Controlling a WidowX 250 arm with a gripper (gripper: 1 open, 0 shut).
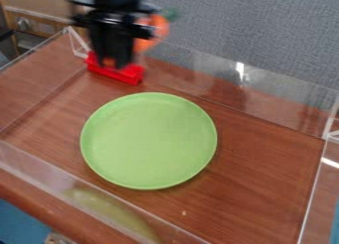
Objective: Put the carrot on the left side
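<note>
My gripper (117, 60) is blurred by motion at the back left of the table, above the red rectangular block (129, 74). Its dark fingers point down and stand shut. A small orange shape, the carrot (159, 22), sticks out at the gripper's right side and travels with it. The blur hides how the fingers meet it. The round green plate (149, 139) lies in the middle of the wooden table, to the right of and nearer than the gripper.
Clear plastic walls (265, 74) ring the wooden surface on all sides. Cardboard boxes (54, 5) stand behind the back left corner. A grey panel forms the backdrop.
</note>
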